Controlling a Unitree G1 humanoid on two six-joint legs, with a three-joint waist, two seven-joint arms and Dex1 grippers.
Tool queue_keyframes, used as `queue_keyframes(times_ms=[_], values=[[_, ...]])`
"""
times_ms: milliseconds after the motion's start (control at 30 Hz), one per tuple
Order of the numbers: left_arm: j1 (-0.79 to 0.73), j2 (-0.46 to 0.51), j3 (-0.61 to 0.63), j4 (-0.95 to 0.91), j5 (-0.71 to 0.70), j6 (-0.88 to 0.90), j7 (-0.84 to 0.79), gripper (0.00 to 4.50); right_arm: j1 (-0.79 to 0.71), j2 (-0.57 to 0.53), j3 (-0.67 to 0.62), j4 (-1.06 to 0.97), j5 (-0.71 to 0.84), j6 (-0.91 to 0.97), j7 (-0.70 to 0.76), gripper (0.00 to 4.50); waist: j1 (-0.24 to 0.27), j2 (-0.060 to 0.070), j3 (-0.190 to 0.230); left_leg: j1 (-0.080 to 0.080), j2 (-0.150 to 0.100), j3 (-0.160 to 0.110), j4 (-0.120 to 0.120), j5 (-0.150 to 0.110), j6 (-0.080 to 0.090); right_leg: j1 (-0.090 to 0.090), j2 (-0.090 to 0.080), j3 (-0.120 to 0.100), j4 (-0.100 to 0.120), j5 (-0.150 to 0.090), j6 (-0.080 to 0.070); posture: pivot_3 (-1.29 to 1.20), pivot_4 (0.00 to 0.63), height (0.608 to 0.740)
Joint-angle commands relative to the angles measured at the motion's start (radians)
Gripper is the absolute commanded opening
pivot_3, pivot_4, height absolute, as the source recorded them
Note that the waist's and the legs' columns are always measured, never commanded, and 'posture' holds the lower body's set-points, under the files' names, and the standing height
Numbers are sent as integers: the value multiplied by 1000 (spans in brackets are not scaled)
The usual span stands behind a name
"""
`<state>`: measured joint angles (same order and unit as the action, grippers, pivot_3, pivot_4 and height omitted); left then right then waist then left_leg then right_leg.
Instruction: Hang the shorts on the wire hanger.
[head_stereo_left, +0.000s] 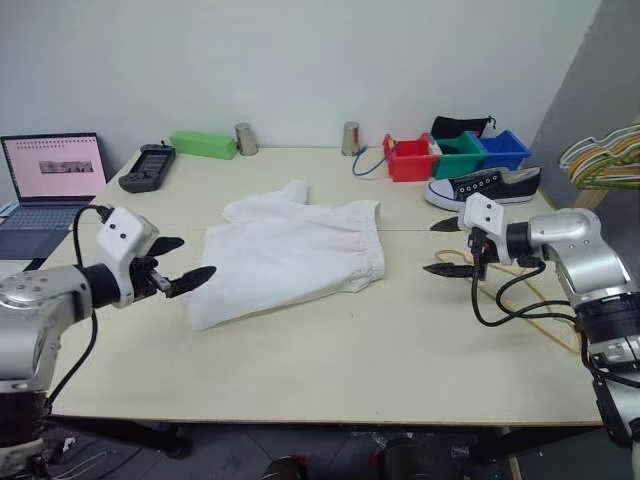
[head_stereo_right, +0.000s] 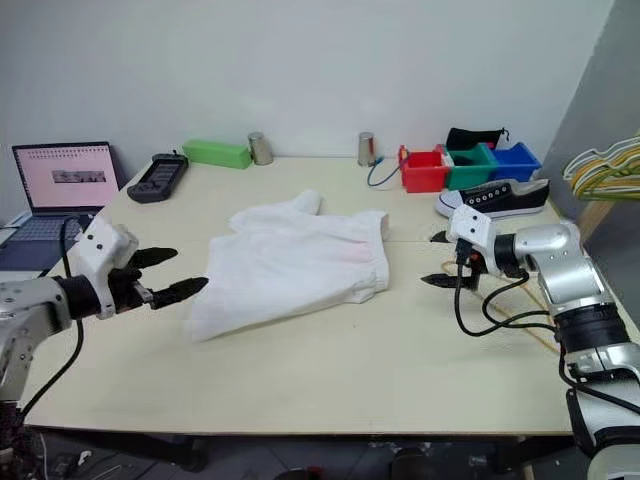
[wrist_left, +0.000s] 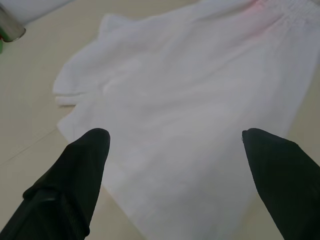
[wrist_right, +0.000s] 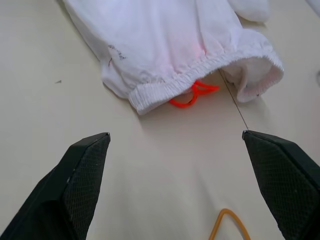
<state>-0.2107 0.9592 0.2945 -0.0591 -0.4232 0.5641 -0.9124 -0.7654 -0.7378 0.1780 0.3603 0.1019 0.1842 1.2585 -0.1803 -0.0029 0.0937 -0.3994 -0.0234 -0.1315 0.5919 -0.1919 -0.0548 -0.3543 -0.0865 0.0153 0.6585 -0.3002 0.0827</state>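
Lying flat mid-table, the shorts are seen from the head between the left gripper and right gripper, both spread, empty | left wrist: shorts lie beyond parted fingers | right wrist: waistband faces fingers; hanger tip near.

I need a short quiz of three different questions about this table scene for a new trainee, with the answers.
1. True or false: the left gripper is shut on the large white wrinkled cloth shorts.
2. Which colour is the small loop peeking out under the gathered waistband? A blue B orange-red C green
3. Fill in: the black-and-white canvas shoe lies in front of the three plastic ____.

Key: 1 false; 2 B; 3 bins
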Motion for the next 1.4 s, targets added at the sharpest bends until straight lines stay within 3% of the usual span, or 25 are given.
queue_keyframes(times_ms=[33, 500, 700, 867, 1200, 1400], values=[[-28, 13, 61, -3, -29, -16, -13, 4500, -41, 13, -27, -3, 28, 9, 11, 4487, 0, 0, 0, 0, 0, 0, 0, 0, 0, 0, 0, 0, 0, 0, 0, -144, 1, 740], [64, 29, 52, -44, 9, -42, -39, 4500, -34, 41, 31, 11, -27, -108, 44, 4487, 8, 0, 0, 2, 0, 0, 1, 0, 0, 0, 0, 0, 4, 0, 0, -138, 12, 740], [155, 12, -10, -57, 56, -116, -75, 4500, -87, 133, 91, 140, -76, -128, 28, 4487, 2, 0, 0, 3, 0, 0, 1, 0, -1, 0, 0, 1, 5, 0, 0, -130, 15, 740], [220, -2, -74, -23, 138, -227, -75, 4500, -147, 199, 110, 350, -145, -231, -37, 4487, 3, 0, 0, 3, 0, -1, 1, 2, -4, 0, 1, 1, 6, 2, -4, -109, 19, 740], [215, -101, -116, 121, 226, -349, 9, 4500, -210, 293, 213, 496, -322, -643, -174, 4487, 8, 0, -1, 5, 0, -1, 1, 3, -5, 1, 2, 1, 8, 2, -4, -102, 13, 740], [199, -127, -135, 194, 254, -392, 24, 4500, -276, 344, 263, 662, -449, -685, -333, 4487, 12, -2, -2, 7, 0, -3, 1, 5, -8, 1, 2, 2, 14, 3, -5, -104, 0, 740]])
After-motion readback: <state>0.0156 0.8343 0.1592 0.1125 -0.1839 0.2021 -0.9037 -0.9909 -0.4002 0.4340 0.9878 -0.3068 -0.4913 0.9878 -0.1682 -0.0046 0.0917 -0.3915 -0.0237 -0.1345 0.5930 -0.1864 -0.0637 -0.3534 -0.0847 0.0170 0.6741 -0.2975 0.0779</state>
